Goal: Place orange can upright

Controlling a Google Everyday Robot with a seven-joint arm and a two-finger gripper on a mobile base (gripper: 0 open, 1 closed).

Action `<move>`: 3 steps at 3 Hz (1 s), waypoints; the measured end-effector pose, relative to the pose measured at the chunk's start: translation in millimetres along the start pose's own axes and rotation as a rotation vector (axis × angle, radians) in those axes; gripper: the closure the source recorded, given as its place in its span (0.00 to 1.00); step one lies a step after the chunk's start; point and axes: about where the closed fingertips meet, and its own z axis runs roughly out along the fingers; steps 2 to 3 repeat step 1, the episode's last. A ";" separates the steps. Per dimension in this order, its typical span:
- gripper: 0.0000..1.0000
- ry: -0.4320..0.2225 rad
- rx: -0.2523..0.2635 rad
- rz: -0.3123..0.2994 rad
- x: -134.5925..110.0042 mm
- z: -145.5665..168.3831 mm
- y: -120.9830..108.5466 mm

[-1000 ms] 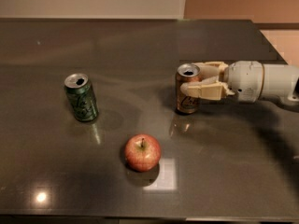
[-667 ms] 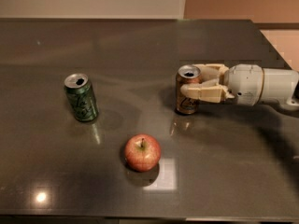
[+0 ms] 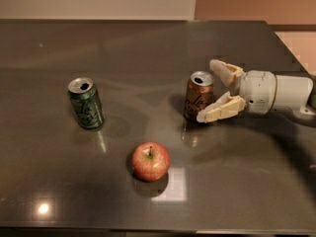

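Standing upright on dark surface [image 3: 148, 48], right of centre: orange can [image 3: 199, 98], opened end up, base flat. Pincer [image 3: 210, 91] just right of can, reaching in from right edge, spread wide, gripping nothing. Upper finger clear behind rim; lower finger close by base, contact unclear. Judgement: can bears own weight, wide spread fits letting go, task looks near done. Green can [image 3: 86, 103] at left and apple [image 3: 150, 161] at lower centre, both well apart.

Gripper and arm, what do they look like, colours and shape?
The gripper, at the right of the table by the orange can, has two cream tapered fingers. Behind them is a white cylindrical wrist with dark seam lines. No cables or markings show.
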 end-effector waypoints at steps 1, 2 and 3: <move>0.00 0.000 0.000 0.000 0.0 0.1 0.0; 0.00 0.000 0.000 0.000 0.0 0.1 0.0; 0.00 0.000 0.000 0.000 0.0 0.1 0.0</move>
